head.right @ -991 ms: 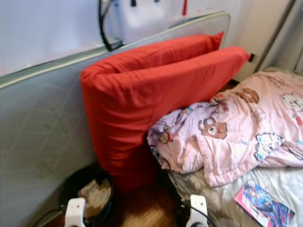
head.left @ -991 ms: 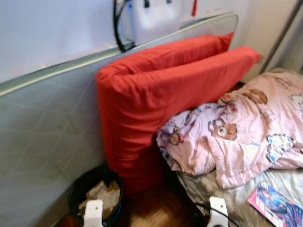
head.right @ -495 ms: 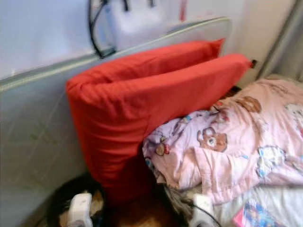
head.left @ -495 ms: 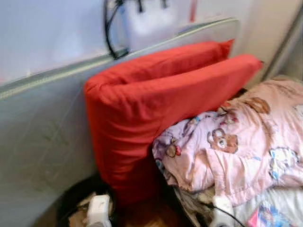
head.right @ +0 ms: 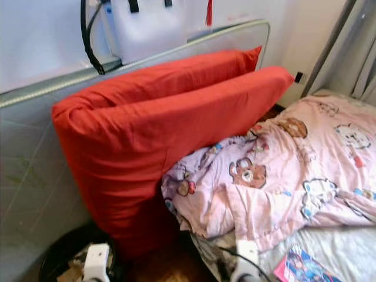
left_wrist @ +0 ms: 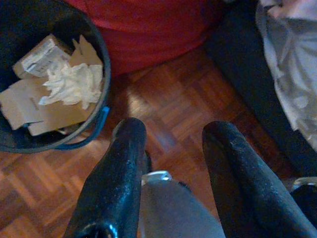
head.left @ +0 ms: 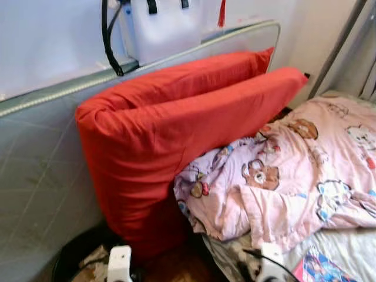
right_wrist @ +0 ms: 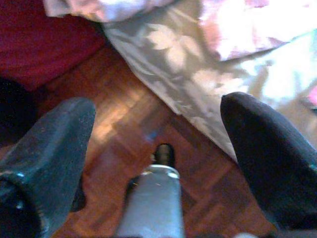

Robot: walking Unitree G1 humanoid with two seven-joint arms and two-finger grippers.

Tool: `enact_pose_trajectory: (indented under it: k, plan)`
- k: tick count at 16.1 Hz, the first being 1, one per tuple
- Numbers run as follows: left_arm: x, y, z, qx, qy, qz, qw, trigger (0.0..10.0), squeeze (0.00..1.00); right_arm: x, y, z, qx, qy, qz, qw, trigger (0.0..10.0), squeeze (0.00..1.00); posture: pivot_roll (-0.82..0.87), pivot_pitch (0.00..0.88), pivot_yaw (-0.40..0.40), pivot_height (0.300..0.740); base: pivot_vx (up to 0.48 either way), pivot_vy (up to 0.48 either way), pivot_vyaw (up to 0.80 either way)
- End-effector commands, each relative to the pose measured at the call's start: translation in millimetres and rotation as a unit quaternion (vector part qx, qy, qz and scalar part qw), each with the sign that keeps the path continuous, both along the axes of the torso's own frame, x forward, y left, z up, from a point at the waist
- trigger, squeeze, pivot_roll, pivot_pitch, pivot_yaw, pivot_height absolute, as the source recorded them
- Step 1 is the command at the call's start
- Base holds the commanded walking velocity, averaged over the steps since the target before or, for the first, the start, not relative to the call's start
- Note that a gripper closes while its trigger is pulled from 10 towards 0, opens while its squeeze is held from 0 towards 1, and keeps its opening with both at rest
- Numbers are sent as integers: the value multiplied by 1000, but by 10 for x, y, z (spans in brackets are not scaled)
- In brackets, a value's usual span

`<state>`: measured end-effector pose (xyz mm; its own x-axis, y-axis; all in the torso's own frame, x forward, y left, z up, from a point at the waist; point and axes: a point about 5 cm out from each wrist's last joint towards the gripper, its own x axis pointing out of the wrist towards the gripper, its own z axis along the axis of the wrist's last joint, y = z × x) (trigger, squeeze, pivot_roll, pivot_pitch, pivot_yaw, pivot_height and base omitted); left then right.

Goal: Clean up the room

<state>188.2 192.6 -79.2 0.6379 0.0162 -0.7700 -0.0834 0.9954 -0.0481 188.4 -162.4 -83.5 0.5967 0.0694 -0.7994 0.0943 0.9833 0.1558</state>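
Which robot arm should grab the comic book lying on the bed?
Probably the right. The comic book lies on the bed by the right gripper, whose fingers are open. The left gripper hangs over the floor by the bin.

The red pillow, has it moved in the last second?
No. The red pillow leans on the headboard over the pink blanket as before; the whole picture shifted, so the camera moved.

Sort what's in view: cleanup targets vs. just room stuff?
Job-relevant:
- pink bear blanket, crumpled on the bed
- magazine on the bed edge
- red pillows, propped against the headboard
- black bin holding cardboard and tissue

Just there:
- headboard
- white bag hanging above
- parquet floor

Left gripper and right gripper both open, empty.
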Motion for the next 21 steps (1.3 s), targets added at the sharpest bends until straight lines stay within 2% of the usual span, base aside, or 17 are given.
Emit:
enact_pose_trajectory:
  k: [1, 5, 6, 16, 19, 21]
  plan:
    - [22, 3, 12, -3, -5, 4, 1000, 10000, 0, -29, -32, -14, -5, 8, -5, 1000, 10000, 0, -43, 0, -13, 740, 0, 0, -781]
    - [21, 19, 14, 15, -2, -14, 1000, 10000, 0, -39, -29, -19, -4, 10, -2, 1000, 10000, 0, -41, 0, -10, 740, 0, -118, -781]
    - [32, 13, 19, 15, -4, -14, 1000, 10000, 0, -40, -28, -20, -5, 10, -1, 1000, 10000, 0, -43, 0, -10, 740, 0, -472, -781]
    - [102, -8, 55, 16, -17, -20, 1000, 10000, 0, -46, -22, -23, -3, 11, 0, 1000, 10000, 0, -47, 0, -4, 740, 0, 0, -779]
    - [117, -22, 62, 15, -20, -18, 1000, 10000, 0, -45, -21, -23, -3, 11, -2, 1000, 10000, 0, -48, 0, -4, 740, 0, -336, -779]
    - [118, -22, 63, 14, -21, -16, 1000, 10000, 0, -45, -22, -23, -2, 11, -3, 1000, 10000, 0, -47, 0, -5, 740, 0, 0, -781]
